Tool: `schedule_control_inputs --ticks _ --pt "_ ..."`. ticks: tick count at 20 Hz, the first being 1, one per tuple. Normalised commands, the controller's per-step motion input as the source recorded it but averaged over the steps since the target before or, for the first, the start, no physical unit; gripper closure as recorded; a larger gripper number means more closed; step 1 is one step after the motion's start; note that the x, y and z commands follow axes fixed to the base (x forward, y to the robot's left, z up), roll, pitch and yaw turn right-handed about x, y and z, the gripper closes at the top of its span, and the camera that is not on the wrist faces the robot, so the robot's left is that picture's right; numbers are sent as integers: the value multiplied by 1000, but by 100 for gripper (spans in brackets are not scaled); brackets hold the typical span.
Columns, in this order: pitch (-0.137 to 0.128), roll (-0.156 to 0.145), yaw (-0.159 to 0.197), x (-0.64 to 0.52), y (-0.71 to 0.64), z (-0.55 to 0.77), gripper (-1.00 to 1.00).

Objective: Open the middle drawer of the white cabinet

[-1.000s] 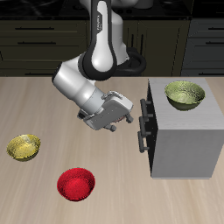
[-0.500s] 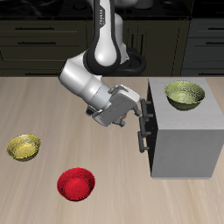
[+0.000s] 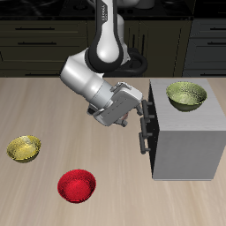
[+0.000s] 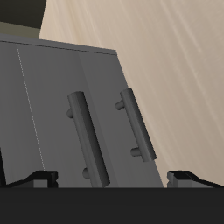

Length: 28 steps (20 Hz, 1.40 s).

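The white cabinet [image 3: 187, 141] stands on the table, its handled face toward my arm. On that face, the middle drawer [image 3: 151, 134] carries a dark bar handle [image 3: 144, 137] below the top drawer's handle [image 3: 146, 106]. My gripper [image 3: 139, 104] is open, just in front of the face at about the top handle's height, holding nothing. The wrist view shows the cabinet [image 4: 52, 96] front close up, with the middle drawer's handle [image 4: 81, 140] and a second handle [image 4: 134, 122] ahead of the gripper [image 4: 112, 178]. Neither bar lies between the spread fingertips [image 4: 35, 179].
A yellow-green bowl [image 3: 186, 94] sits on the cabinet's flat top. On the table, away from the cabinet, are a yellow bowl [image 3: 24, 148] and a red bowl [image 3: 77, 185] nearer the front edge. Dark kitchen cabinets [image 3: 44, 40] line the back.
The arm has swung toward the cabinet and risen slightly, bringing the open gripper from mid-table up close to the handled face. Most of the motion happened in the first half second.
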Motion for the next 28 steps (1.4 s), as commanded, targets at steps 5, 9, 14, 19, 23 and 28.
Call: schedule_control_inputs --ticks 5,9,14,19,23,28 --pt "2 22 13 143 226 -36 -100" --pt "13 -1 -11 135 91 -62 -100" --pt "19 24 -33 114 137 -134 -100" --pt "40 45 -48 34 309 -270 -100" --pt "41 -3 -10 22 144 -286 -100" --pt "29 -27 -10 67 75 -174 -100"
